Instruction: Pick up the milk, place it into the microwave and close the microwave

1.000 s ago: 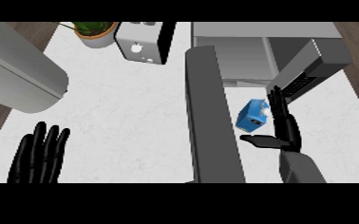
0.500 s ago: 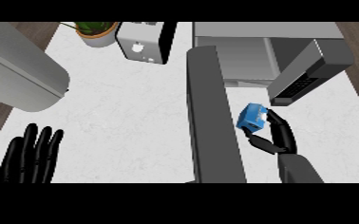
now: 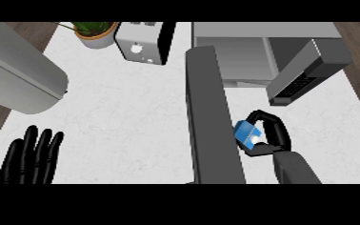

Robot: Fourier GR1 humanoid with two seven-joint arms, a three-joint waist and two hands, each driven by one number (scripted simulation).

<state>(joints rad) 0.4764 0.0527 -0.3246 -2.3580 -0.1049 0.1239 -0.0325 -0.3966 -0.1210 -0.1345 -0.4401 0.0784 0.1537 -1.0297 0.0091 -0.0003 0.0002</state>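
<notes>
Right hand gripping milk carton outside the open microwave; left hand idle.

The right hand (image 3: 275, 134) is curled round the blue milk carton (image 3: 245, 135), fingers arched over its top and thumb beneath it. The carton sits tilted in that grasp, just right of the microwave's door (image 3: 211, 119), a long dark slab that stands swung open and runs down the middle of the view. The microwave (image 3: 235, 52) is at the upper right with its cavity exposed; the carton is below that opening in the view, not inside it. The left hand (image 3: 29, 156) rests at the lower left edge, fingers straight and pointing up, holding nothing. On the white counter (image 3: 126, 109), a toaster (image 3: 144, 43) and a potted plant (image 3: 93, 31) stand near the far edge, well apart from both hands.
</notes>
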